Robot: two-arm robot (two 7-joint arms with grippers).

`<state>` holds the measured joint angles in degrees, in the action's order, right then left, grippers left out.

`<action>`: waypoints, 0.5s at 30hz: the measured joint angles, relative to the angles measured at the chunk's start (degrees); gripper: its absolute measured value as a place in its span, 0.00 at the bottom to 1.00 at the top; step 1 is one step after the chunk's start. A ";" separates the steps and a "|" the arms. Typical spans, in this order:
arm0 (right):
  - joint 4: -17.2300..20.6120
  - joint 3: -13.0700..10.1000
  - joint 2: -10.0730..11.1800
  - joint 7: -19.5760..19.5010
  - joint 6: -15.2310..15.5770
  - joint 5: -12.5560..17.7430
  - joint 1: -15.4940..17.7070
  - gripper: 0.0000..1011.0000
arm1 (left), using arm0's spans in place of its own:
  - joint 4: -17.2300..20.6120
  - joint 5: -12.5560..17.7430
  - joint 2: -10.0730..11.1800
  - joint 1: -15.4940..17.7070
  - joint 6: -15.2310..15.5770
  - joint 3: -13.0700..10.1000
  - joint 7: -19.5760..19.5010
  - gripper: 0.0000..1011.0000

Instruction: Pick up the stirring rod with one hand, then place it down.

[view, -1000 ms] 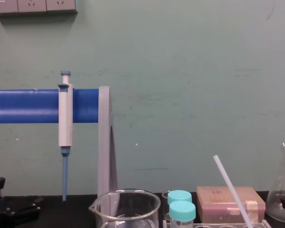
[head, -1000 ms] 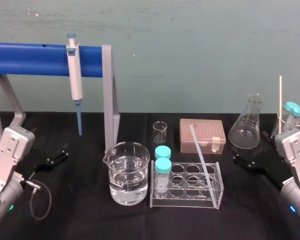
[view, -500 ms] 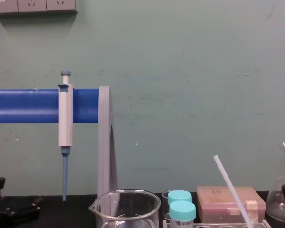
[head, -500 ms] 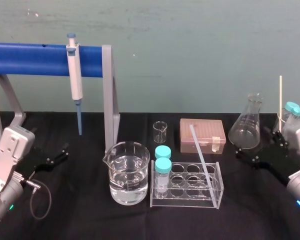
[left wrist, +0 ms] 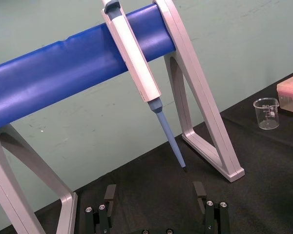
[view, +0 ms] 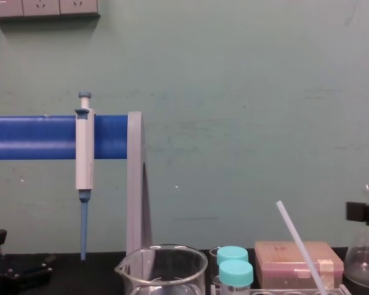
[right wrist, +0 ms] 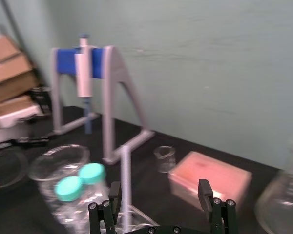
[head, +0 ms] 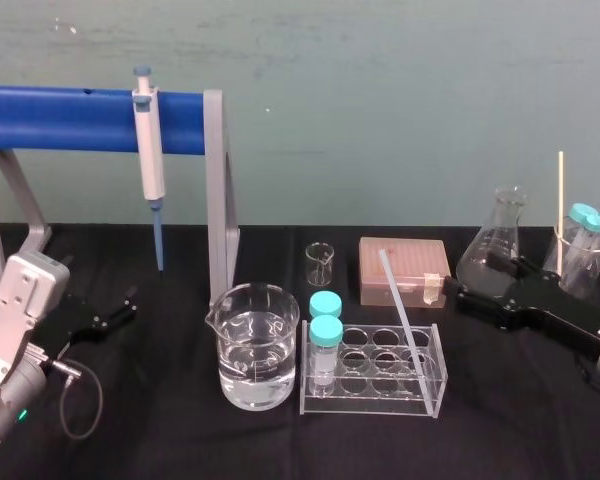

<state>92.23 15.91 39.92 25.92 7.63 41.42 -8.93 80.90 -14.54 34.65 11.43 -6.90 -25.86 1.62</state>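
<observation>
Right tool (head: pixel 472 282): jaws spread, holding nothing, 3 o'clock of stirring rod (head: pixel 402 310) (leaning in rack (head: pixel 439 398)) | left tool (head: pixel 115 310): jaws spread, parked 9 o'clock | black desk (head: pixel 160 425), teal wall (head: pixel 380 100)

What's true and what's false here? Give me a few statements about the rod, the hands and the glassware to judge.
The rod leans in the rack. True.
The right hand grips the rod. False: it is open, beside the pink box, short of the rod.
The beaker is empty. False: it holds clear liquid.
The pipette hangs on the blue stand. True.
The left hand sits open at the table's left. True.
</observation>
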 joint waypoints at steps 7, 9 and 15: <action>-1.04 3.90 0.14 5.35 3.90 1.59 -4.35 0.99 | 0.00 0.00 0.00 0.00 0.00 0.00 0.00 0.99; -1.80 5.70 -0.03 5.63 5.50 1.13 -6.18 0.99 | 0.00 0.00 0.00 0.00 0.00 0.00 0.00 0.99; -3.28 9.29 -1.12 3.94 8.50 -1.33 -9.88 0.99 | 0.00 0.00 0.00 0.00 0.00 0.00 0.00 0.99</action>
<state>88.95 25.21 38.80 29.85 16.13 40.08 -18.81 80.90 -14.55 34.65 11.43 -6.90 -25.86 1.62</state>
